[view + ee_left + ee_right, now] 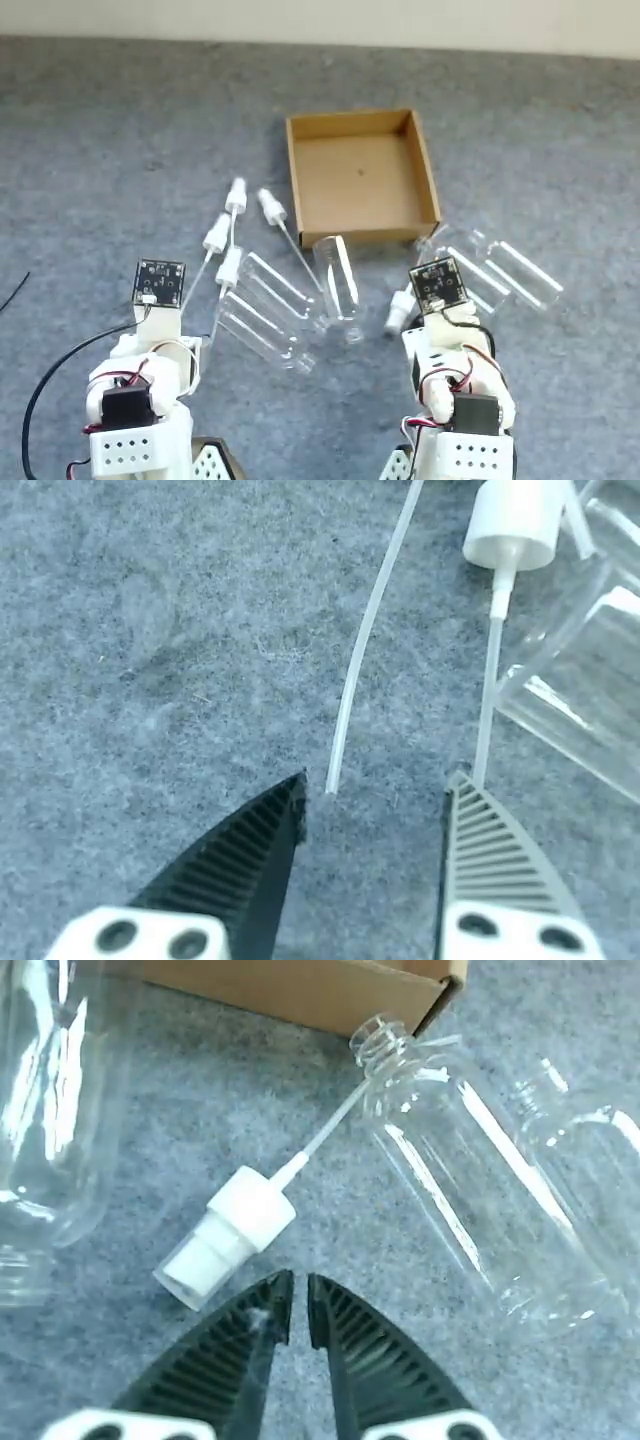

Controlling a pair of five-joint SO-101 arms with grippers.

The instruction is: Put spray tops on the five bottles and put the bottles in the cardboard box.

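Observation:
The open cardboard box [423,170] sits at the back middle, nothing inside. Several clear bottles lie on their sides in front of it: one [336,275] at the middle, two [258,330] on the left, two [518,272] on the right. Several white spray tops [230,265] lie loose at the left, and one [400,310] lies before the right arm. My left gripper [375,790] is open just above the carpet, with the end of a thin dip tube [362,645] between its tips. My right gripper [299,1290] is shut and holds nothing, just to the right of a spray top [235,1228] whose tube runs to a bottle's mouth [382,1042].
Grey carpet covers the whole table. In the left wrist view a second spray top [515,525] and a bottle [585,685] lie just beyond the pale finger. In the right wrist view, bottles [50,1110] flank the spray top on both sides, with the box wall [290,990] behind.

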